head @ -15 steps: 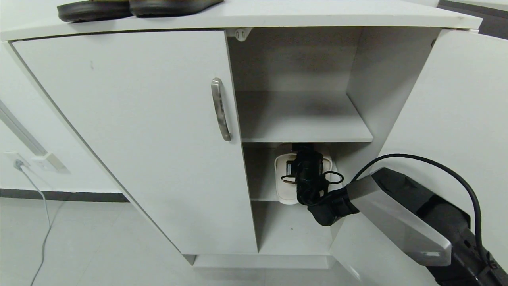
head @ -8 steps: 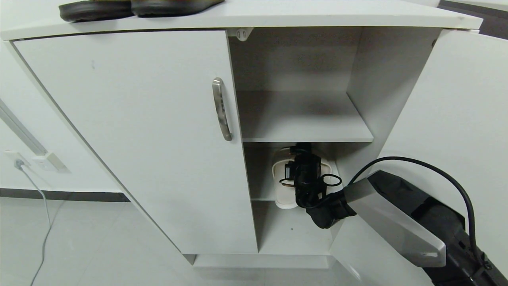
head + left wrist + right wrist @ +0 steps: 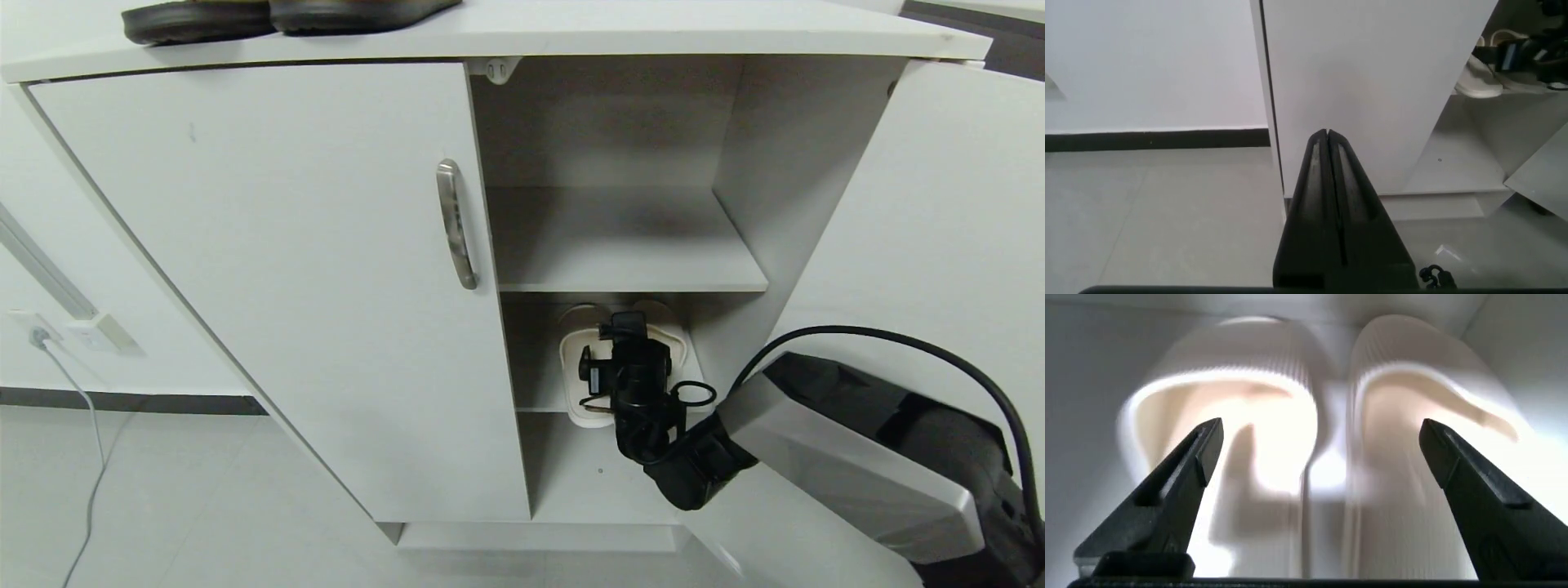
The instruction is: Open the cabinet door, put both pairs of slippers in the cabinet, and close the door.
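Far left of the head view, lower half: wall socket, cable hanging from it to the floor.
Upper left: black slippers on top of the cabinet, side by side and cut off by the frame's top edge.
Left-centre: left door closed, with a vertical metal handle at its right edge.
Centre: the right-hand compartment is open, upper shelf bare.
Just below centre: white slippers on the lower shelf, side by side, with the heel of one overhanging the shelf's front edge.
Right gripper is inside that same compartment, over the pair. Its arm comes in from the lower right corner.
In the right wrist view the right gripper is spread wide, with one finger at each side of the frame and nothing clamped. The white slippers lie ahead of the tips. Can't tell whether anything touches.
Right of frame: right door swung fully open.
Left gripper in the left wrist view has both fingers pressed flat together and carries nothing. It is low, facing the closed left door, with the white slippers off to one side.
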Robot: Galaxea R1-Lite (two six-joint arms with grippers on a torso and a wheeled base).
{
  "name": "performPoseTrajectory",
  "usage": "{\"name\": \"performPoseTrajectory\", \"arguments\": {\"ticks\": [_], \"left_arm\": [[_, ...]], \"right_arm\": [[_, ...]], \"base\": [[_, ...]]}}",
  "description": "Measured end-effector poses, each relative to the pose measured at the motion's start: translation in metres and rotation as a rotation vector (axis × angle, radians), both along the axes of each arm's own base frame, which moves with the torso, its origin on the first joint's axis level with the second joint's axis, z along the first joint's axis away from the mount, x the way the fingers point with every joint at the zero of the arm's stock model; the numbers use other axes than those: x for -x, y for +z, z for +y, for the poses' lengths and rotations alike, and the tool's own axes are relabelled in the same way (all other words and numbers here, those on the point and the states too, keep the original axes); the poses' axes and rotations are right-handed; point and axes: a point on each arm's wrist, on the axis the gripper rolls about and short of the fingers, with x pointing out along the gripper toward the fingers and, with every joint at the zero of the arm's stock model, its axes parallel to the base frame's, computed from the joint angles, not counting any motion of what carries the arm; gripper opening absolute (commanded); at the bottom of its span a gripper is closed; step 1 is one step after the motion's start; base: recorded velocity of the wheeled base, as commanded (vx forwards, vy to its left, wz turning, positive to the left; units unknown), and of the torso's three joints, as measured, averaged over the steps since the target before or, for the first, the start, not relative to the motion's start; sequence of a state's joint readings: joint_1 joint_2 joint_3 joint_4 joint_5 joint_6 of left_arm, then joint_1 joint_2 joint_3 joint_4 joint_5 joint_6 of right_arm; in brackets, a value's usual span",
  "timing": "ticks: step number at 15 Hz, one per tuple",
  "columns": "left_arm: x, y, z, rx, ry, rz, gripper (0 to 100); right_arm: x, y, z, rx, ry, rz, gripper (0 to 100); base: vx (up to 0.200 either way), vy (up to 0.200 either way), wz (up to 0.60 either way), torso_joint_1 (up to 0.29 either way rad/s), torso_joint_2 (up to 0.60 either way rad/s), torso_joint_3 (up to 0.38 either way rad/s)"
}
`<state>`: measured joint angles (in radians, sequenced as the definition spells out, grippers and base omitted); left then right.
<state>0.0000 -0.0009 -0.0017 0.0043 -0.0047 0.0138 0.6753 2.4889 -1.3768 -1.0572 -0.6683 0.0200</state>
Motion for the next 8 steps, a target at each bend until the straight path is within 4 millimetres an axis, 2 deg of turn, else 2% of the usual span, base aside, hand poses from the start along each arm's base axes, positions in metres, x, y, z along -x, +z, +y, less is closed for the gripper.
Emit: {"name": "performPoseTrajectory", "arguments": {"ticks": [3, 7, 8], "left_arm": [[0.000, 0.000, 0.000, 0.000, 0.000, 0.000, 0], [0.000, 0.000, 0.000, 0.000, 0.000, 0.000, 0], [0.000, 0.000, 0.000, 0.000, -0.001, 0.000, 0]], "right_arm": [[0.046, 0.003, -0.006, 0.028, 0.051, 0.033, 100], [0.112, 0.010, -0.024, 0.054, 0.129, 0.058, 100], [0.127, 0.014, -0.028, 0.053, 0.151, 0.055, 100]], "base": [[0.000, 0.000, 0.00, 0.000, 0.00, 0.000], [0.000, 0.000, 0.00, 0.000, 0.00, 0.000], [-0.200, 0.000, 0.00, 0.007, -0.01, 0.002]]}}
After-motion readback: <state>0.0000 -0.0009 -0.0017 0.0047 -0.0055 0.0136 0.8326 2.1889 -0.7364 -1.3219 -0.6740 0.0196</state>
